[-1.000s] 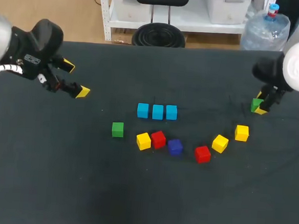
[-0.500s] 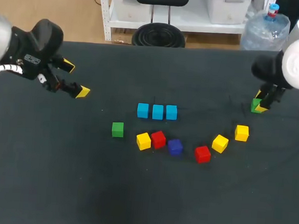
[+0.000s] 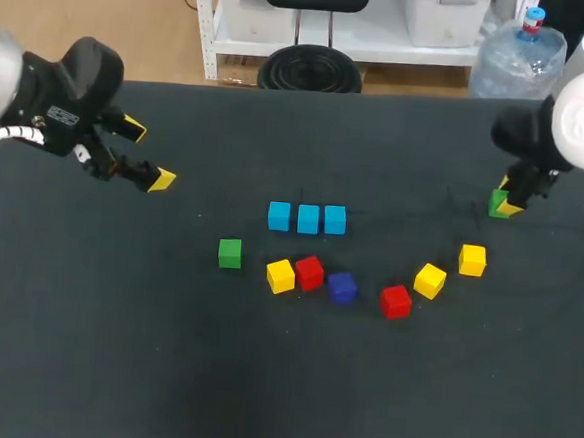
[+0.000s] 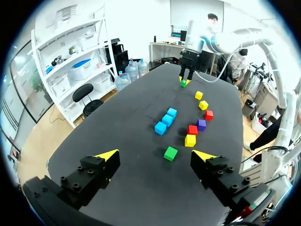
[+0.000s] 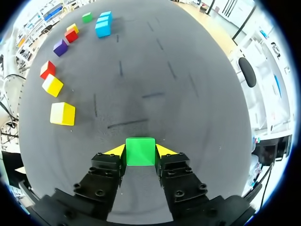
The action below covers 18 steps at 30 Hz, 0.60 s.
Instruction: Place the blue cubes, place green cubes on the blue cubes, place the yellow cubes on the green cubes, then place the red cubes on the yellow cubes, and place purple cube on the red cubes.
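Blue row point(image 3: 307, 218) of three laid on the worktop point(image 3: 261, 377); nothing stacked on it yet. Right tool point(image 3: 506, 205) clamped on a green cube point(image 5: 140, 151), well right of the blue row. Second green cube point(image 3: 229, 253) loose, front-left of the row. Left tool point(image 3: 147, 153) spread, empty, far left. Upper tiers all remain to be built.

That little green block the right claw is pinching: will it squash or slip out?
Probably stiff: the green cube shows sharp, square edges between the right gripper's fingers. Its flat sides likely grip well, and it shouldn't roll.
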Motion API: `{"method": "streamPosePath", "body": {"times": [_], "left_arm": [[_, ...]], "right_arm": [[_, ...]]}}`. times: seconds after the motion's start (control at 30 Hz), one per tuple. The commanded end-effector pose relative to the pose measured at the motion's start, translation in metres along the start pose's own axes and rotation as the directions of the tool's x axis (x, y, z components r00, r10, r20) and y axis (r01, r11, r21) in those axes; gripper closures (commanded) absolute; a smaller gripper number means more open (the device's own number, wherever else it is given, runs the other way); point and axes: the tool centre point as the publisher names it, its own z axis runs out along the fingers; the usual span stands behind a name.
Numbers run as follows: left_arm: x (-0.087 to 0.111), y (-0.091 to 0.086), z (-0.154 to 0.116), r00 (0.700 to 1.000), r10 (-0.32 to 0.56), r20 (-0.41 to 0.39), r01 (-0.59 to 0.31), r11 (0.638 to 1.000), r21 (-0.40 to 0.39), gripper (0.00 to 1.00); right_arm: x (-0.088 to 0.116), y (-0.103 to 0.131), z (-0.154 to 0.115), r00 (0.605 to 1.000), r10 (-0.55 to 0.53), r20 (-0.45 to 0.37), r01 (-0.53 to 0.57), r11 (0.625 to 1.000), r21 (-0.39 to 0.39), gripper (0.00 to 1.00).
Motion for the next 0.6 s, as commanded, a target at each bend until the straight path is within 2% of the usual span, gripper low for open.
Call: {"method": "streamPosePath", "body": {"times": [0.03,0.33,0.6], "left_arm": [[-0.001,0.0,0.0,1.0,-0.002,-0.009,0.002,1.0,-0.003,0.0],[-0.001,0.0,0.0,1.0,-0.002,-0.009,0.002,1.0,-0.003,0.0],[-0.001,0.0,0.0,1.0,-0.002,-0.009,0.002,1.0,-0.003,0.0]], "right_arm": [[-0.006,0.006,-0.01,1.0,-0.006,0.005,0.006,1.0,-0.002,1.0],[-0.045,0.029,-0.035,0.997,-0.071,0.009,0.071,0.997,-0.033,1.0],[-0.077,0.045,-0.045,0.992,-0.122,0.022,0.123,0.992,-0.037,1.0]]}}
